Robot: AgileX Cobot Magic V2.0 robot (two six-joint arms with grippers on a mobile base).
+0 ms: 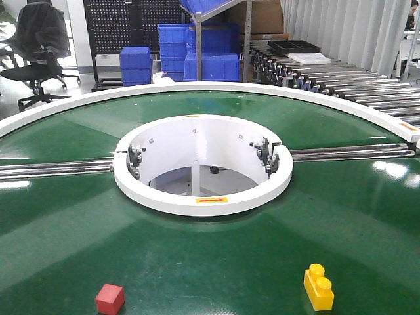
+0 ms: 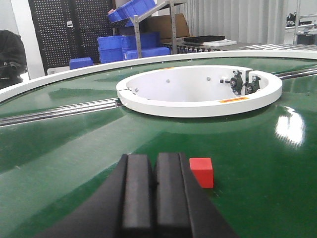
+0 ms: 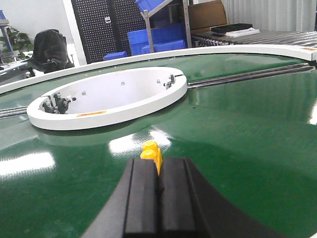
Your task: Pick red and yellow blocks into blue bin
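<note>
The red cube (image 1: 109, 298) lies on the green belt at the near left. It also shows in the left wrist view (image 2: 201, 172), just ahead and to the right of my left gripper (image 2: 153, 157), which is shut and empty. The yellow two-stud brick (image 1: 318, 287) lies at the near right. In the right wrist view the brick (image 3: 151, 150) sits on the belt straight beyond the tips of my right gripper (image 3: 158, 161), which is shut and empty. Neither gripper shows in the front view. The blue bin is out of view.
A white ring (image 1: 203, 200) surrounds a round opening in the middle of the green turntable (image 1: 341, 216). Metal rails (image 1: 52, 168) run out to both sides. Beyond the white outer rim stand stacked blue crates (image 1: 213, 56), a roller conveyor (image 1: 341, 82) and an office chair (image 1: 39, 46).
</note>
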